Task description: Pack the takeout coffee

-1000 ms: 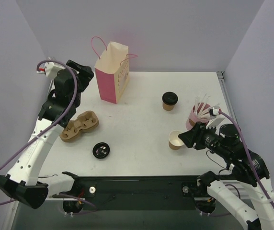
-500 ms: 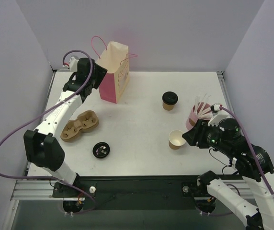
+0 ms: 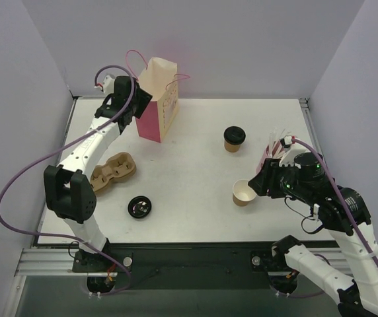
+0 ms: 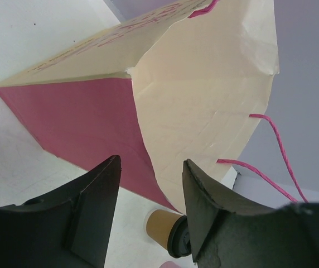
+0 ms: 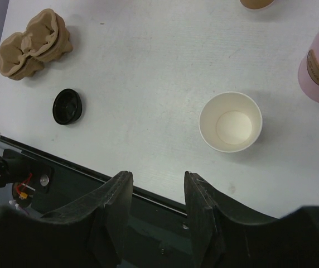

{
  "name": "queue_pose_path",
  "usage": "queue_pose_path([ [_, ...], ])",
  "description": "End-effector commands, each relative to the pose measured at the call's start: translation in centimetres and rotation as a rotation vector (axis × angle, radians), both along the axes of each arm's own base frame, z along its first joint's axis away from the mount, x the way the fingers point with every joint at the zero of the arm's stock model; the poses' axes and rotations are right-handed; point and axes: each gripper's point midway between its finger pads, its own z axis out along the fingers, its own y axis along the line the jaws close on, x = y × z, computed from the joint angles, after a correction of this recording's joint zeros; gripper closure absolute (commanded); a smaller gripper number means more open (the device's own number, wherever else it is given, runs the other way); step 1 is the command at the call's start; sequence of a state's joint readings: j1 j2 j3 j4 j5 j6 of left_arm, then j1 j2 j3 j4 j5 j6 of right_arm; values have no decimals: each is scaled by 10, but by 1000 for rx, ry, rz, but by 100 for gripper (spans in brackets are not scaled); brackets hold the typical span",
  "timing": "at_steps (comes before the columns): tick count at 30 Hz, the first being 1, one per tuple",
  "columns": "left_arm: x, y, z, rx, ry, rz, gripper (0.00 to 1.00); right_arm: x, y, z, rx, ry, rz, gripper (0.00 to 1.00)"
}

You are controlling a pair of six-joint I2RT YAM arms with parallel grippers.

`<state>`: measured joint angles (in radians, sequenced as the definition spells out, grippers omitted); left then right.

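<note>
Since half a second ago the left arm has reached further toward the paper bag [image 3: 154, 99], and the right arm has stayed nearly in place.

A white table [image 3: 189, 165] is seen from above. The cream and pink paper bag, with pink string handles, stands upright at the far left of the table.

The left claw [image 3: 139, 105] is at the bag's left side near the top. In the left wrist view its fingers [image 4: 95, 206] are spread wide, with the bag's corner edge in line with the gap; whether they touch the paper cannot be told.

The right claw [image 3: 255, 185] hovers just right of the open cup. In the right wrist view its fingers [image 5: 115, 218] are apart with nothing between them.

A brown moulded cup carrier [image 3: 112, 173] lies at the left, nearer the arms than the bag. A pink tub of straws [image 3: 271, 155] stands at the right, just beyond the right claw.

The takeout coffee [image 3: 234, 139], a brown cup with a black lid, stands upright right of centre. It is well apart from the left claw, with the bag between them, and beyond the right claw, farther back than the open cup. The left wrist view shows it past the bag [image 4: 170, 237].

A loose black lid [image 3: 139, 207] lies near the front edge, left of centre.
</note>
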<state>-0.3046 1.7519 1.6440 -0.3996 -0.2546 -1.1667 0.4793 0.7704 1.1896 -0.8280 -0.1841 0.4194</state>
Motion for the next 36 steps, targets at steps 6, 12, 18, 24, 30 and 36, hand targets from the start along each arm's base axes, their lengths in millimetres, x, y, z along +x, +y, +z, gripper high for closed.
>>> queue_pose_path([
  [6,0,-4,14,-42,-11,-71,56,2,-4,5,-2,-1,-40,58],
  [12,-1,-1,11,-29,-2,-117,66,2,-7,8,5,-5,-65,58],
  [18,2,5,14,-17,-1,-147,88,0,-10,8,7,3,-88,58],
  [24,-4,-4,26,3,4,-243,100,1,-13,8,-5,3,-103,58],
  [30,-29,-20,33,18,30,-428,100,5,-27,25,-63,-72,-119,58],
  [36,-71,-28,39,-5,55,-580,100,18,-32,53,-101,-138,-137,58],
])
